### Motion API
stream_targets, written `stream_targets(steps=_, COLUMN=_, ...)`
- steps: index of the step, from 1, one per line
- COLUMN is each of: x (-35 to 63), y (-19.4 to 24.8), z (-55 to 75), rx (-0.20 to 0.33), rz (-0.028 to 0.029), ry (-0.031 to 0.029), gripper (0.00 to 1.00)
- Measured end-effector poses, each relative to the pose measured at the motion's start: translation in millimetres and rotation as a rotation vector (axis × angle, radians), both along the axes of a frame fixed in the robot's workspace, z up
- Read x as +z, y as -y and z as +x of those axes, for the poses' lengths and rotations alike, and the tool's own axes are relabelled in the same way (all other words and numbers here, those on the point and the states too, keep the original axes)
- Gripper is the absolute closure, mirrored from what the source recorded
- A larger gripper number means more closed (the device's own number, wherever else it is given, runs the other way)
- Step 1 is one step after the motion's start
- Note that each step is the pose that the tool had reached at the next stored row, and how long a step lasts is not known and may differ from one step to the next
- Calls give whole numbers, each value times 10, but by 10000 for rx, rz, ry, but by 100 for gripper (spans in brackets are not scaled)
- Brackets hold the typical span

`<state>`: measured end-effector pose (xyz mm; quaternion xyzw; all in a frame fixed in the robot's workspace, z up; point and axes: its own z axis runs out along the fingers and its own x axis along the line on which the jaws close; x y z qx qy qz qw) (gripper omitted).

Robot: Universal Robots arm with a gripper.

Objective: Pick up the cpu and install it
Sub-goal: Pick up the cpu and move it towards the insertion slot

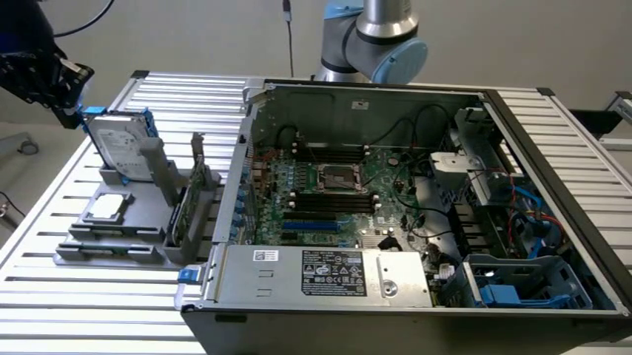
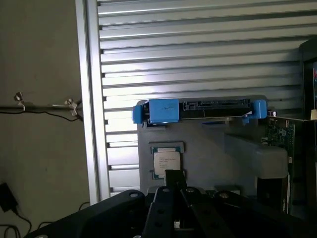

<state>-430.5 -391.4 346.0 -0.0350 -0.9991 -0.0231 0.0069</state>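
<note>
One cpu (image 1: 106, 208), one hard drive (image 1: 123, 151) and one circuit card (image 1: 194, 198) in one grey holder (image 1: 109, 248); one open computer case (image 1: 365, 103) on one surface (image 1: 59, 310)

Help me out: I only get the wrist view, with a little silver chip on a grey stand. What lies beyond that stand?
Observer: An open computer case stands at the exterior view's right of the stand, its motherboard exposed.
Operator: Is any spot in there shaped like the chip?
Observer: Yes, a dark square socket with a metal frame sits near the middle of that motherboard.
Operator: Is the hand holding the chip?
Observer: No. The cpu lies flat on the stand; the hand, shut, hangs beside the top of the upright hard drive.
</note>
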Motion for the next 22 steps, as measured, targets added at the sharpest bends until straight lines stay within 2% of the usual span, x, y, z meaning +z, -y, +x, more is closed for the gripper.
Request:
stream_targets(steps=3, x=0, y=0, z=0, rx=0, rz=0, ry=0, gripper=88)
stream_targets(steps=5, x=0, y=0, z=0, rx=0, rz=0, ry=0, gripper=76)
stream_targets(steps=6, x=0, y=0, z=0, rx=0, rz=0, ry=0, gripper=76)
stream_targets(steps=7, x=0, y=0, z=0, rx=0, rz=0, ry=1, gripper=70)
stream_targets(steps=8, x=0, y=0, z=0, rx=0, rz=1, ry=0, gripper=70)
stream_targets(steps=9, x=0, y=0, z=0, rx=0, rz=0, ry=0, gripper=58)
stream_targets(steps=12, x=-5, y=0, z=0, rx=0, rz=-2, ry=-1, gripper=53)
stream_targets(steps=14, x=-41, y=1, z=-2, rx=1, rz=-11, ry=1, gripper=40)
stream_targets(steps=22, x=-186, y=0, z=-3, rx=0, rz=-13, ry=1, gripper=40)
